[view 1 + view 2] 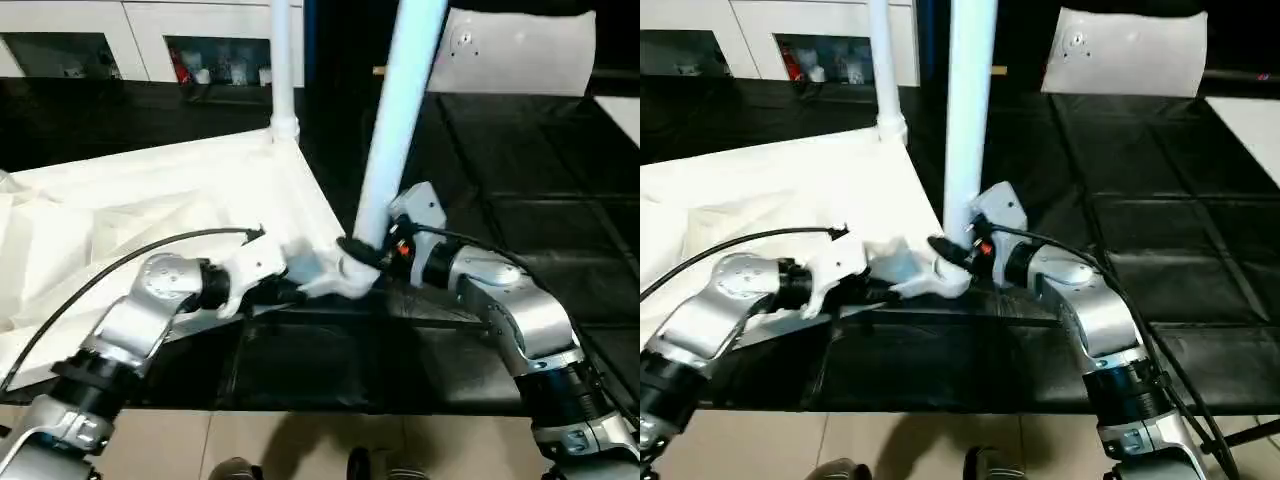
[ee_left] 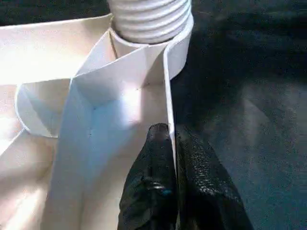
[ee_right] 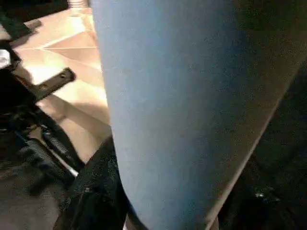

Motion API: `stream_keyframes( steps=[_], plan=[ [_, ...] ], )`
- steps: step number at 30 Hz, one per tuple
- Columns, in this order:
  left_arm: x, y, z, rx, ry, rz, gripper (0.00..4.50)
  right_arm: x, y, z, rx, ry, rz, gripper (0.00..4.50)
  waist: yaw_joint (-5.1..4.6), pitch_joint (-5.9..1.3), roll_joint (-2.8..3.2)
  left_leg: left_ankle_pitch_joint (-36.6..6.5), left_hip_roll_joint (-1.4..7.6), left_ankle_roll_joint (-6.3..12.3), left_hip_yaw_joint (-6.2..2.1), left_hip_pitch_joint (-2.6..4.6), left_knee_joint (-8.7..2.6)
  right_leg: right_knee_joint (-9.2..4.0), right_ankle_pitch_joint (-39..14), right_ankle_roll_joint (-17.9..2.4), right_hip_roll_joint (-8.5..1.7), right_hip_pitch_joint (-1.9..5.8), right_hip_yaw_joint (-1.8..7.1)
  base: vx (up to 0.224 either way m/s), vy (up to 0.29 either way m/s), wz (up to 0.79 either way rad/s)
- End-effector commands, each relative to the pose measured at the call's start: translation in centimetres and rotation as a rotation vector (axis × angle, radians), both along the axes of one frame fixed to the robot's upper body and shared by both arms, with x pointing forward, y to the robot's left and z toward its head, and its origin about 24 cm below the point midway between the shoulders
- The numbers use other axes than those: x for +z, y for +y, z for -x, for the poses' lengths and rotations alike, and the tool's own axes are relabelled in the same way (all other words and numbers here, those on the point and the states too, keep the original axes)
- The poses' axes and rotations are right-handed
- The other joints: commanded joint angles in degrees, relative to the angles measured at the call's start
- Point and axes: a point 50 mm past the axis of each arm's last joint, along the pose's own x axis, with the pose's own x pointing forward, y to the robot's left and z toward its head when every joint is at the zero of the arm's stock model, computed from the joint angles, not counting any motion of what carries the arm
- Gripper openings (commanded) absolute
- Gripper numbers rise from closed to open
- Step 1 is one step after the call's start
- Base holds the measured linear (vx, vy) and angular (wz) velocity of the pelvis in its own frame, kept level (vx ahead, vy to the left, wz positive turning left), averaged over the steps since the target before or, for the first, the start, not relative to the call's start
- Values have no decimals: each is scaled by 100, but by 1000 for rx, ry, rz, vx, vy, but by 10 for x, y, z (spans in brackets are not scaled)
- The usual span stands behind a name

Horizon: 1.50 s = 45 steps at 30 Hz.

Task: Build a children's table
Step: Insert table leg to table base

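- Head views: our tabletop (image 1: pixel 150 200) lies upside down on the black-covered worktable (image 1: pixel 560 200), one leg (image 1: pixel 283 60) already standing in the far corner at 12 o'clock. A second leg (image 1: pixel 400 110) rises from the near corner socket (image 1: pixel 345 272) at 5 o'clock of the top. Our right gripper (image 1: pixel 368 250) wraps this leg just above the socket; our left gripper (image 1: pixel 290 290) pinches the rim beside it.
- Left wrist view: the black fingers (image 2: pixel 153 191) are closed narrow on the thin rim wall (image 2: pixel 169 96), with the leg's threaded end (image 2: pixel 148 17) sitting in the socket ahead. We judge this grip should hold the top steady while the leg turns.
- Right wrist view: the leg (image 3: pixel 182 105) sits between half-open jaws clasping it. We should keep it upright and twist squarely, lest the thread cross.
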Motion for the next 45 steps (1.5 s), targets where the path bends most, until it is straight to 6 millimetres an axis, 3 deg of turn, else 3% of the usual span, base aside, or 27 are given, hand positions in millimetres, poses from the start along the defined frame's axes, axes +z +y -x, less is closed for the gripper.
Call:
stream_keyframes(
  steps=[1,7,13,14,16,17,19,21,22,23,24,26,27,29,32,35,38,39,40,41,42,45],
  plan=[
    [5,-12,6,-113,-13,32,0,-24,-2,6,9,120,57,191,4,-409,32,-374,206,251,1,-33,-387,-383,-1143,-1147,-391,435,293,0,0,0],
    [7,-13,5,-125,-29,21,0,-32,2,10,80,184,92,191,12,-428,-6,-220,197,262,11,-44,-376,-356,-919,-1187,-390,453,301,0,0,0],
    [6,-3,0,-41,-37,16,0,-41,-5,11,33,219,73,191,28,-409,0,-423,203,187,6,-36,-393,-406,-1351,-1074,-403,439,300,0,0,0],
    [5,-1,-1,-17,-38,11,0,-42,-6,12,23,223,57,191,42,-411,52,-442,204,169,-4,-27,-396,-404,-1371,-1076,-407,435,296,0,0,0],
    [4,2,-1,16,-37,1,0,-46,-9,14,-3,230,20,191,38,-421,24,-456,210,159,-1,-35,-395,-410,-1326,-1074,-410,442,300,0,0,0],
    [3,2,0,27,-44,15,0,-49,-12,16,-38,239,-24,191,42,-426,45,-467,207,161,-6,-38,-398,-416,-1292,-1085,-405,444,293,0,0,0],
    [3,3,1,35,-43,40,0,-52,-14,16,-70,240,-60,191,54,-432,130,-483,205,155,-22,-36,-403,-400,-1132,-1169,-403,442,282,0,0,0],
    [5,2,1,35,-29,75,0,-56,-15,17,-103,239,-114,191,35,-443,95,-509,193,176,-13,-56,-401,-415,-1129,-1180,-400,465,279,0,0,0],
    [6,1,0,46,-14,102,0,-58,-16,18,-121,233,-164,191,59,-455,197,-534,193,165,-27,-45,-397,-401,-1159,-1192,-416,456,279,0,0,0],
    [7,1,-1,53,-5,124,0,-59,-15,19,-137,233,-204,191,53,-461,241,-570,190,165,-18,-40,-392,-427,-1161,-1205,-417,448,279,0,0,0],
    [8,0,-1,57,-1,134,0,-60,-15,20,-145,232,-222,191,34,-461,167,-592,186,178,-24,-59,-400,-429,-1121,-1226,-398,469,266,0,0,0],
    [9,0,-2,62,10,157,0,-62,-16,21,-170,229,-268,191,38,-467,165,-572,173,186,-19,-66,-396,-421,-1156,-1225,-404,482,270,0,0,0],
    [10,-1,-2,64,17,173,0,-65,-17,22,-195,228,-303,191,50,-475,273,-618,172,188,-34,-50,-393,-433,-1361,-1213,-416,469,259,0,0,0],
    [11,-2,-3,70,21,183,0,-70,-20,26,-227,230,-348,191,47,-461,242,-730,182,207,-24,-49,-403,-481,-1492,-1189,-406,452,254,0,0,0],
    [11,0,-4,71,16,166,0,-80,-23,33,-251,224,-369,191,56,-455,254,-773,191,215,-36,-57,-418,-496,-1595,-1134,-414,451,247,0,0,0],
    [11,1,-6,74,9,145,0,-83,-25,40,-224,175,-303,191,50,-463,251,-724,195,233,-47,-56,-429,-475,-1492,-1135,-402,453,238,0,0,0],
    [8,4,-6,53,-3,81,0,-83,-23,46,-112,68,-106,191,53,-456,250,-722,182,217,-38,-56,-427,-496,-1614,-1053,-400,454,237,0,0,0],
    [6,5,-5,42,-5,50,0,-84,-22,47,-72,42,-46,191,46,-440,225,-742,190,253,-31,-52,-429,-507,-1667,-1019,-400,441,247,0,0,0],
    [4,6,-4,30,-6,17,0,-85,-21,49,-30,14,13,191,52,-434,229,-765,195,240,-37,-51,-439,-511,-1743,-955,-393,438,235,0,0,0],
    [1,6,-3,15,-7,-12,0,-85,-21,49,-2,2,46,191,34,-415,173,-801,195,250,-28,-51,-444,-525,-1824,-926,-388,426,240,0,0,0],
    [0,7,-3,7,-7,-28,0,-85,-21,49,11,-3,60,191,32,-392,219,-975,201,270,-36,-23,-466,-550,-2099,-899,-407,415,241,0,0,0],
    [-7,12,-2,-17,-21,-157,0,-80,-17,45,64,-18,86,191,11,-377,183,-1170,224,270,-66,-2,-507,-579,-2409,-821,-425,430,235,0,0,0]
  ],
)
